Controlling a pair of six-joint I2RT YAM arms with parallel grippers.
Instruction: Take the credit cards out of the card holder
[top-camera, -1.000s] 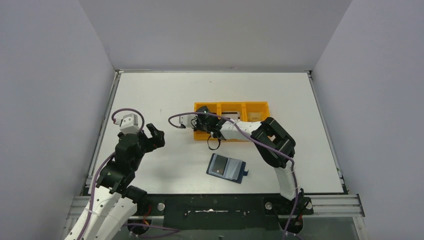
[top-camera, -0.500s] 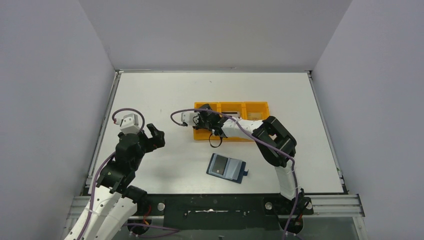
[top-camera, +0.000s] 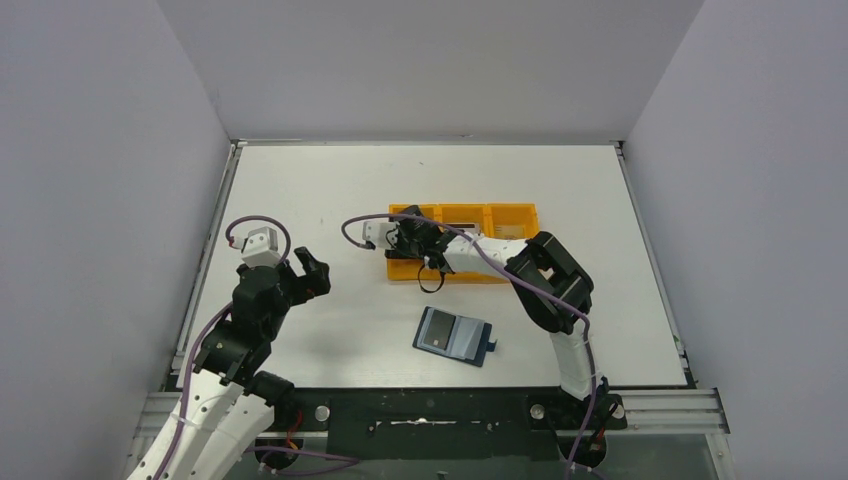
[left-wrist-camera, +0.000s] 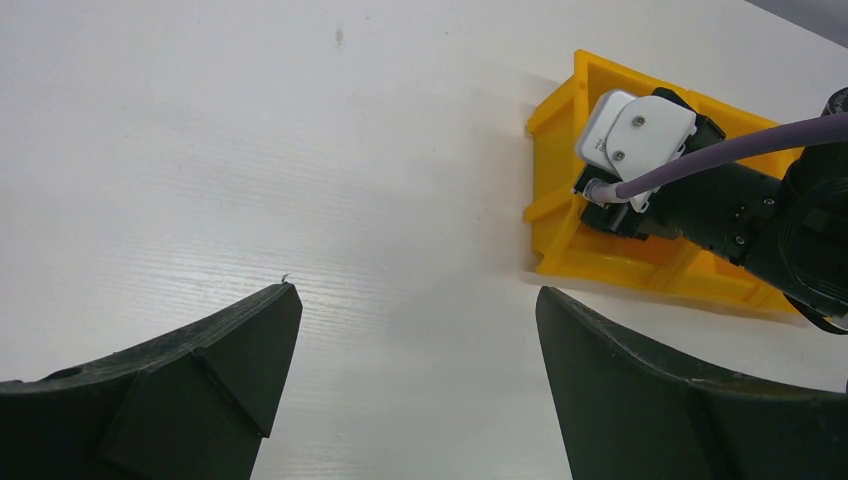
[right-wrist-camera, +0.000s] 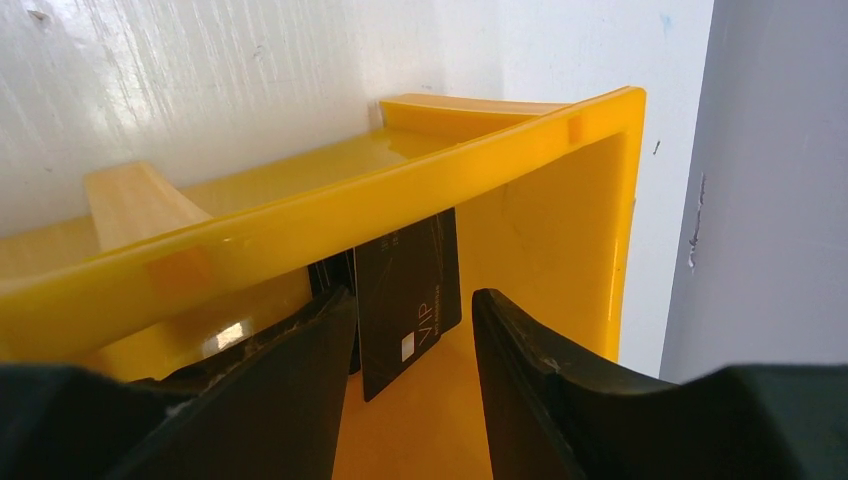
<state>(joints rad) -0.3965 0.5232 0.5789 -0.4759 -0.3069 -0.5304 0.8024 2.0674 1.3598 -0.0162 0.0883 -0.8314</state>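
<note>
Against the inner wall of the orange tray's end compartment: one black credit card, standing on edge, judged delivered. Right gripper: jaws parted either side of it, not pinching. Card holder: lies open on the table, well apart from the tray; whether cards remain inside cannot be told. Left gripper: spread wide, empty.

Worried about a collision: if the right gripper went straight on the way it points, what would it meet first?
Most likely the black card, standing just ahead between the parted fingers of the right gripper; the wall of the orange tray lies behind it.
</note>
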